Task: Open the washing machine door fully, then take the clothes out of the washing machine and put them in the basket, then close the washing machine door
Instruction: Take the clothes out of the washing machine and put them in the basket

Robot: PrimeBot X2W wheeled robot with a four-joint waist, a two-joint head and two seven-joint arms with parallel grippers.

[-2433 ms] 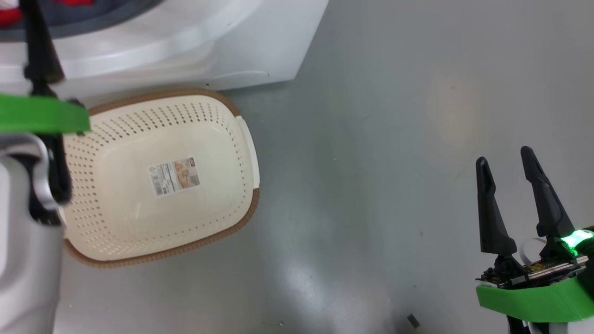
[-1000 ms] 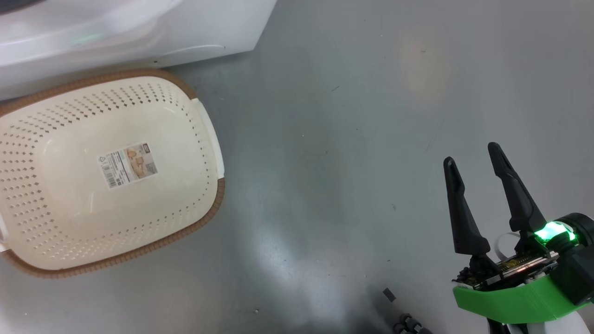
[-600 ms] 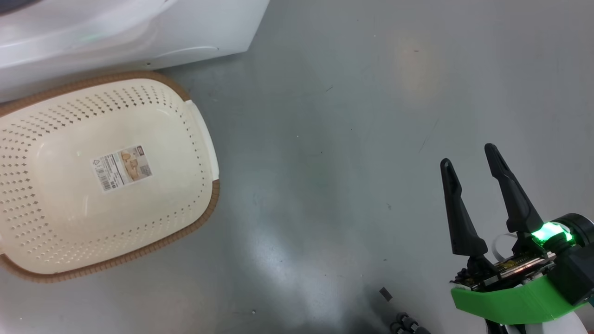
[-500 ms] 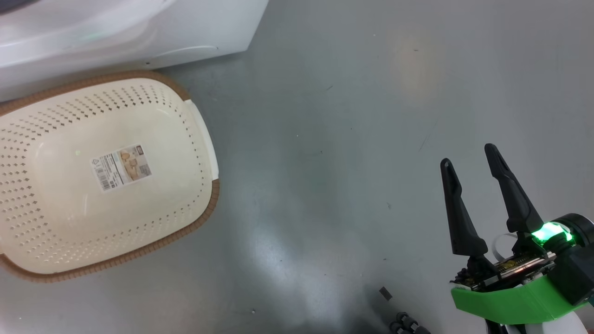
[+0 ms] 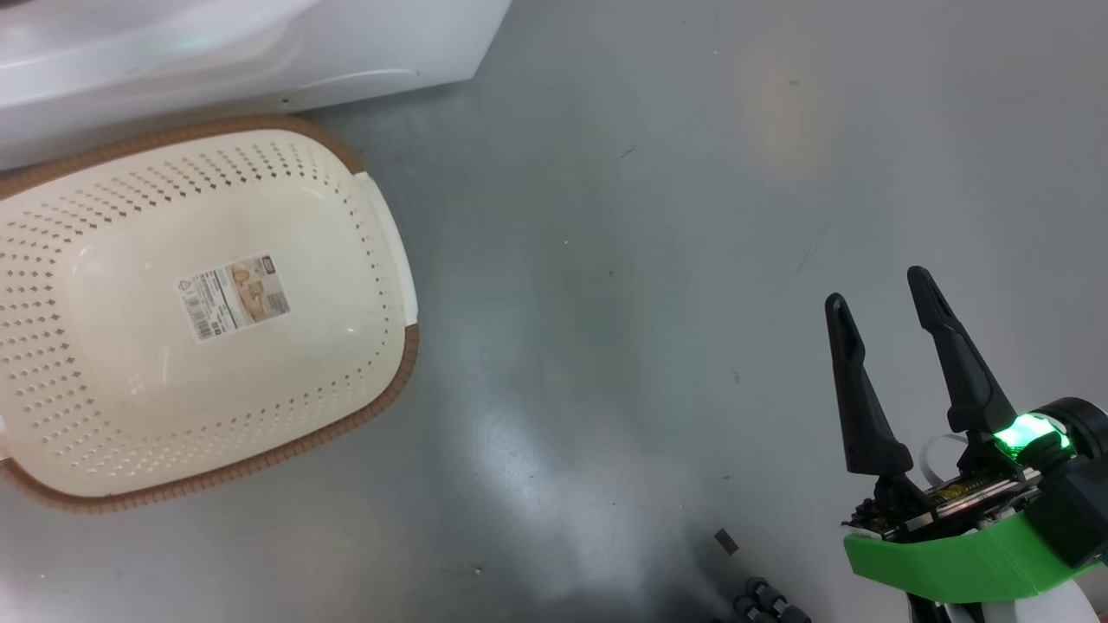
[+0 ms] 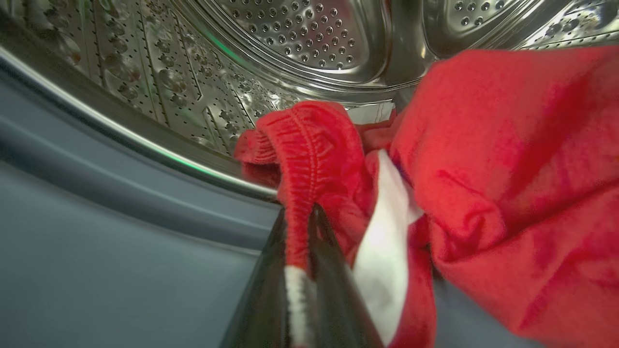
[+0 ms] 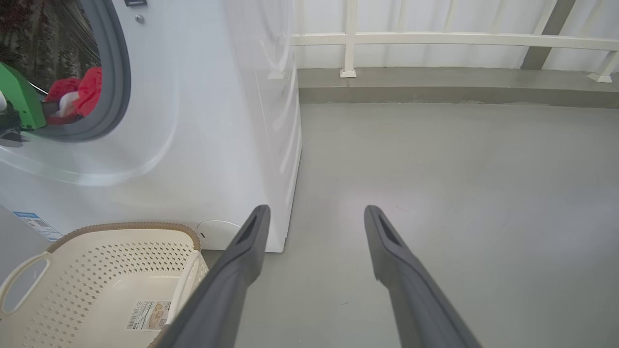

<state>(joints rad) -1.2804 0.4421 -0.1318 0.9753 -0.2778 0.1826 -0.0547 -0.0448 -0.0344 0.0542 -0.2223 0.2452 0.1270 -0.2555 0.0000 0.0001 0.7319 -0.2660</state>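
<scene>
Left wrist view: left gripper (image 6: 297, 217) is inside the washing machine (image 7: 217, 121), low centre of frame. Its two dark fingers (image 6: 333, 270) are pinched together on the gathered elastic edge of the clothes (image 6: 508, 159); a strip of red and white cloth runs down between them. The rest of the red pile fills the right half of the frame, with a white patch just right of the fingers. The pile lies at the mouth of the steel drum (image 6: 300, 38), against the grey rubber seal (image 6: 121, 193) at lower left.

Head view: right gripper (image 5: 876, 290) at lower right, fingers spread wide, nothing between them, above bare grey floor (image 5: 649, 260). Basket (image 5: 329, 363) at left, upright on the floor, just in front of the machine's white base; inside it only a label sticker (image 5: 232, 296).

Right wrist view: red clothes visible through the round opening at upper left; basket at lower left; white railing (image 7: 435, 41) along the top.
</scene>
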